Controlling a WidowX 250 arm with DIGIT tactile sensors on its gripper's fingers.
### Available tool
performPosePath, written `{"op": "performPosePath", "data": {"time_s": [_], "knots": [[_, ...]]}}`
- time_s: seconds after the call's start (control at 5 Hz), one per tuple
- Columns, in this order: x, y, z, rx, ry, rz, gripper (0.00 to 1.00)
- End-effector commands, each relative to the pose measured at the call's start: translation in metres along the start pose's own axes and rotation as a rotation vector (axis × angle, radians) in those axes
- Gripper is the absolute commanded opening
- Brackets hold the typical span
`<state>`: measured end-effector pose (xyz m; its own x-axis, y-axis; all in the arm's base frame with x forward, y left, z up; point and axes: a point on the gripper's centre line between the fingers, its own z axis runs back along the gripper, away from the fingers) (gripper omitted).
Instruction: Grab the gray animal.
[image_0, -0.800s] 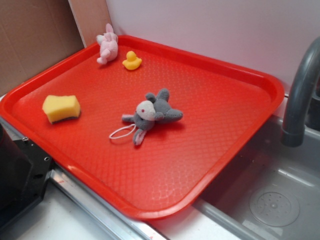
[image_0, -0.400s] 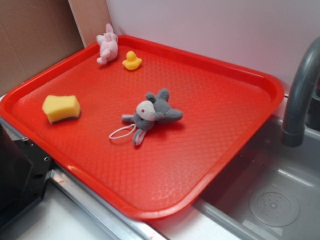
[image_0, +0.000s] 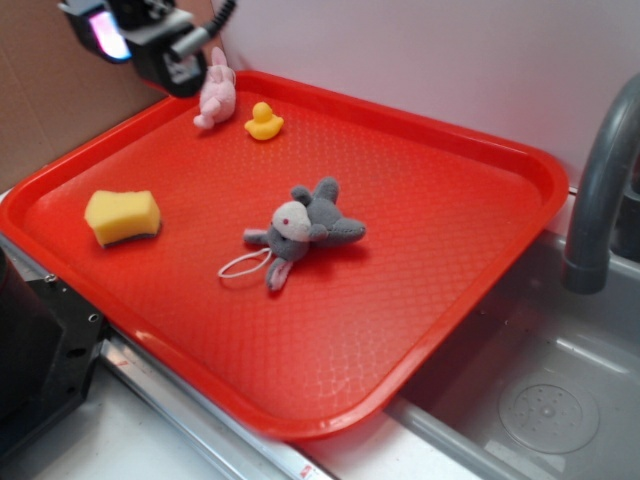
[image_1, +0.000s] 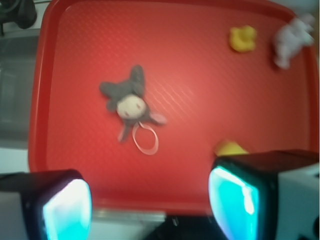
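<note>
I see my pincer (image_1: 150, 200) spread wide and empty, high above the red tray (image_0: 480, 160), gray animal (image_0: 305, 225) lying mid-tray.

Gripper (image_1: 150, 197): two blocky black fingers (image_1: 47, 202), each faced with a translucent pad glowing cyan-white in the wrist view; the right-hand finger adjoins a pale grey-white housing; in the exterior view the arm head (image_0: 150, 35) appears black, with a pinkish-lit pad, a grey cylindrical fitting and a black cable.
</note>
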<state>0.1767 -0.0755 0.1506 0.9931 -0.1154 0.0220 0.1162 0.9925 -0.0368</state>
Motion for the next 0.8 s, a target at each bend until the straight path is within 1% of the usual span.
{"op": "performPosePath", "data": {"time_s": [0.0, 0.2, 0.4, 0.6], "knots": [[0.037, -0.005, -0.042, 0.016, -0.042, -0.037, 1.00], [0.042, -0.005, -0.067, 0.027, -0.024, -0.048, 1.00], [0.044, -0.005, -0.087, 0.009, -0.006, -0.060, 1.00], [0.042, -0.008, -0.110, -0.005, 0.082, -0.102, 1.00]]}}
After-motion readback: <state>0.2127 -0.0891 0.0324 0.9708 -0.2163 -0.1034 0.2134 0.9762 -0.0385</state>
